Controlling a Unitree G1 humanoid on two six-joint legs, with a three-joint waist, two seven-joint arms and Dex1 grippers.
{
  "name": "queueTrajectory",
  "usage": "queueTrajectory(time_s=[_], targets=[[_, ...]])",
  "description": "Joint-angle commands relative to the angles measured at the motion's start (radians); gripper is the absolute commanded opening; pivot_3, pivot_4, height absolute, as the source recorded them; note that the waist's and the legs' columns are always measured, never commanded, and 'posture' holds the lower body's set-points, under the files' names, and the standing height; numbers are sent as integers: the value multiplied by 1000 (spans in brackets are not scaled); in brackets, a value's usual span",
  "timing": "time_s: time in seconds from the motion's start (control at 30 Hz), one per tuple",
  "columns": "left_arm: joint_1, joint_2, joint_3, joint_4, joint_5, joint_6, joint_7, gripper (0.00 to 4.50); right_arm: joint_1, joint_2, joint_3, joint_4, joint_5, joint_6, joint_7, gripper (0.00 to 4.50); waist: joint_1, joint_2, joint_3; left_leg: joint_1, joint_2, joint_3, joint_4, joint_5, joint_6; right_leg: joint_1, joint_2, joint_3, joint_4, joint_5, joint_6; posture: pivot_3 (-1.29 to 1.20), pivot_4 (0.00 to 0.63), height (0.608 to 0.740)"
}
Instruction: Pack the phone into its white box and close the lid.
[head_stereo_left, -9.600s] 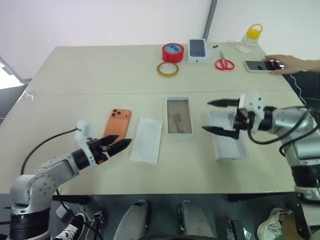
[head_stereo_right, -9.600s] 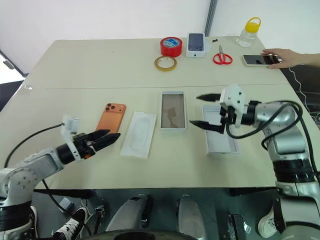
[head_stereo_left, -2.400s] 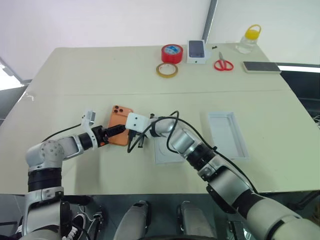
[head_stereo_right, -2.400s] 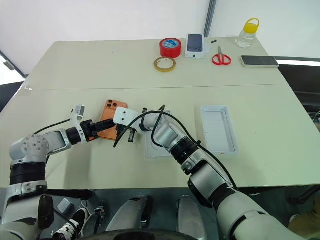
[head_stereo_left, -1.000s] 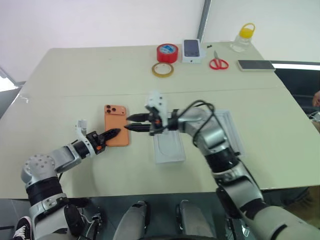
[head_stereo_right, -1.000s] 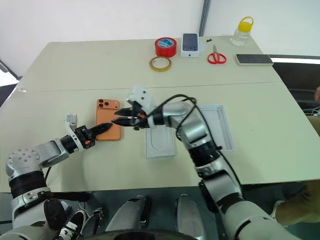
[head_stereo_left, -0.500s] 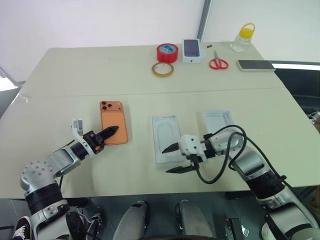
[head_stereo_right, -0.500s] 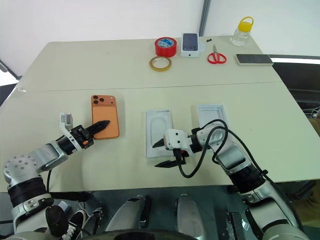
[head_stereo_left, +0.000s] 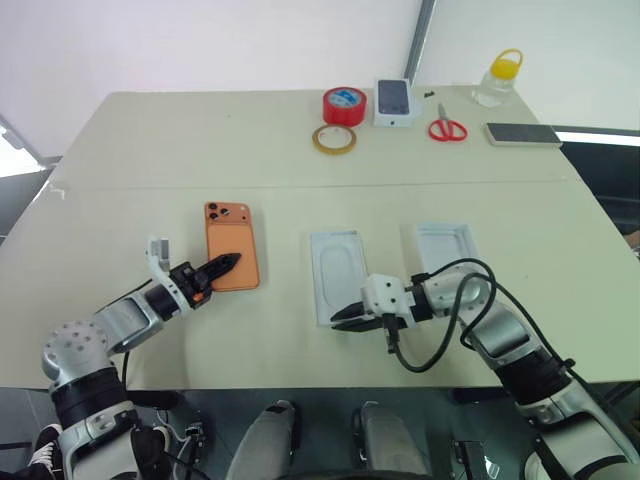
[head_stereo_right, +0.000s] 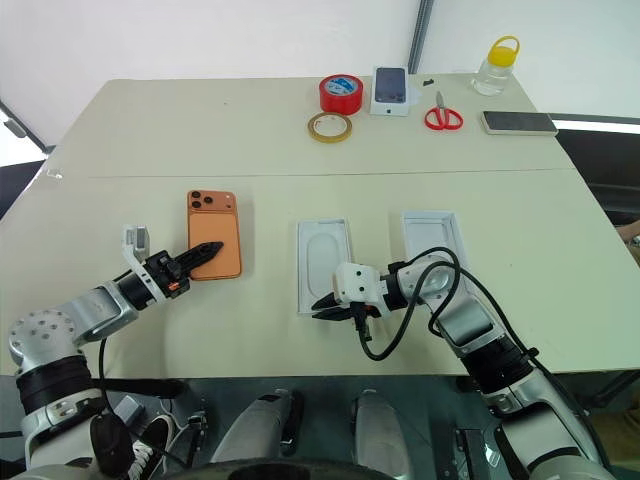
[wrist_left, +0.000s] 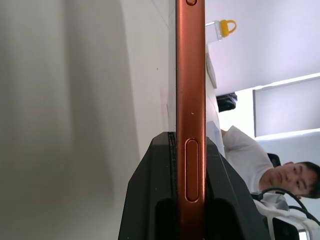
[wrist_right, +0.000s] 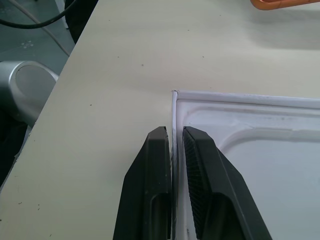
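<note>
- The phone (head_stereo_left: 232, 255) is held flat, back up, just above the left half of the table (head_stereo_left: 200, 150), nearer its near edge than its far one. Its long axis runs from near edge to far edge, with the lenses at the far end.
- The left gripper (head_stereo_left: 222, 266) is clenched on the phone's left long side. The left wrist view shows the orange side rail squeezed between both fingers.
- The white box (head_stereo_left: 314, 280) sits to the right of the phone, about mid-table, well apart from it with bare table between. Its long axis lies parallel to the phone's.
- A white insert card (head_stereo_left: 340, 275) with an oval embossing covers the box floor.
- The right gripper (head_stereo_left: 342, 318) is pinched shut on the box's thin wall at its near-left corner.
- The lid (head_stereo_left: 445, 250) lies just right of the box, plain inside up, also parallel.
- Judgement: the coming move turns on a sideways carry, since the box lies straight to the right of the held phone. The two axes already match, so little turning should be needed.
- The left arm has the phone, and the right arm looks placed to steady the box.
- The insert card may have to come out first. I cannot tell from here.
</note>
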Motion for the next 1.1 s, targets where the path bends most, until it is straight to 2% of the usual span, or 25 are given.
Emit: queueTrajectory(time_s=[0.03,0.1,0.33,0.47,0.73,0.83,1.03,1.1], targets=[[-7,11,-2,-36,-33,-30,-14,0,3,-16,-10,-9,-4,-16,1,555,0,0,0,0,0,0,0,0,0,0,0,0,0,0,0,0,150,740],[-9,7,-6,-36,-36,-31,-5,0,2,-8,-3,2,-14,-19,-11,22,-1,0,0,0,0,0,0,0,0,0,0,0,0,0,0,0,150,740],[-36,-7,-7,-48,-73,-55,33,0,-47,78,12,10,-44,-9,-93,9,-3,0,0,0,0,0,0,0,0,0,0,0,0,0,0,0,150,740],[-63,-39,-19,-59,-106,-73,80,0,-131,185,35,77,-114,7,-203,9,-2,0,0,0,0,0,0,1,-2,0,0,0,1,0,0,0,150,740],[-78,-99,-57,-87,-150,-109,146,0,-141,267,79,79,-162,100,-283,9,0,0,0,0,0,0,1,1,-2,0,0,0,0,0,0,0,150,740],[-75,-111,-75,-83,-158,-114,153,0,-147,277,77,81,-170,133,-307,1040,-4,0,0,0,0,0,1,1,-2,0,0,0,1,0,0,0,150,740],[-84,-108,-135,-59,-140,-115,127,0,-118,223,37,-45,-66,173,-220,4051,-2,0,0,0,0,0,1,1,-2,0,0,0,1,0,0,0,150,740],[-98,-94,-168,-43,-115,-112,103,0,-110,183,-17,-90,9,207,-174,4051,-1,0,0,0,0,0,1,1,-2,0,0,0,0,0,0,0,150,740]])
